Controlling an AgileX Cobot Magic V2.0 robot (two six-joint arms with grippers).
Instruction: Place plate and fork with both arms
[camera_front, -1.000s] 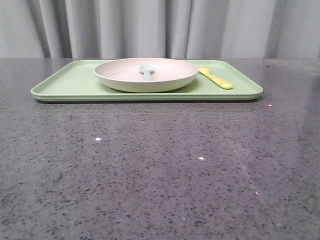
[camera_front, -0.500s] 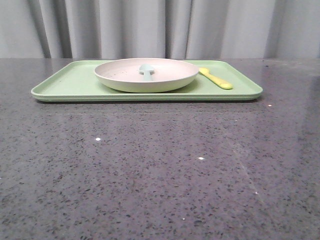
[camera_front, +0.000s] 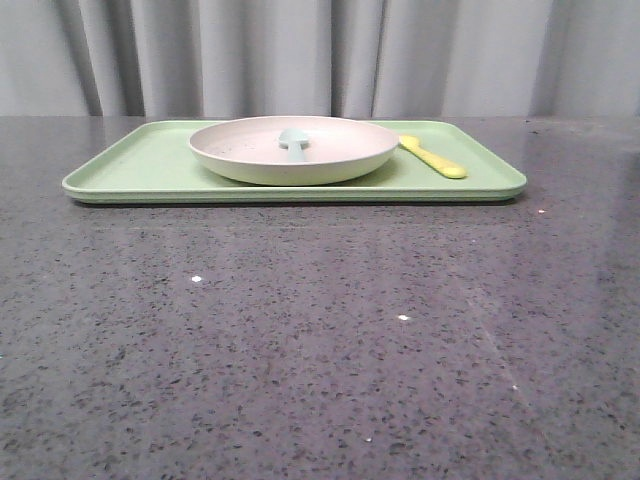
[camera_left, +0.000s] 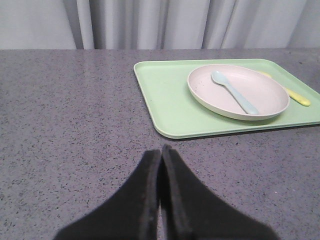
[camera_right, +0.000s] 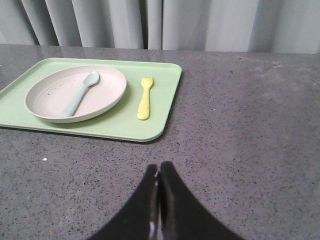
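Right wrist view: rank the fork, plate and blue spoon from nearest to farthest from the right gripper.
1. Fork, on the tray beside the plate, on the side toward the right gripper.
2. Plate, mid-tray, just past the fork.
3. Spoon, lying in the plate, beyond its near rim.

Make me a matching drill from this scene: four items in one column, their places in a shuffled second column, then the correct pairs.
Items:
1. plate
2. fork
3. pale blue spoon
4. tray

Places:
A. lying inside the plate
B. flat on the tray, beside the plate on the robot's right
C. directly on the dark speckled table
D. on the tray, holding the spoon

Pairs: 1-D, 2-B, 3-A, 4-C
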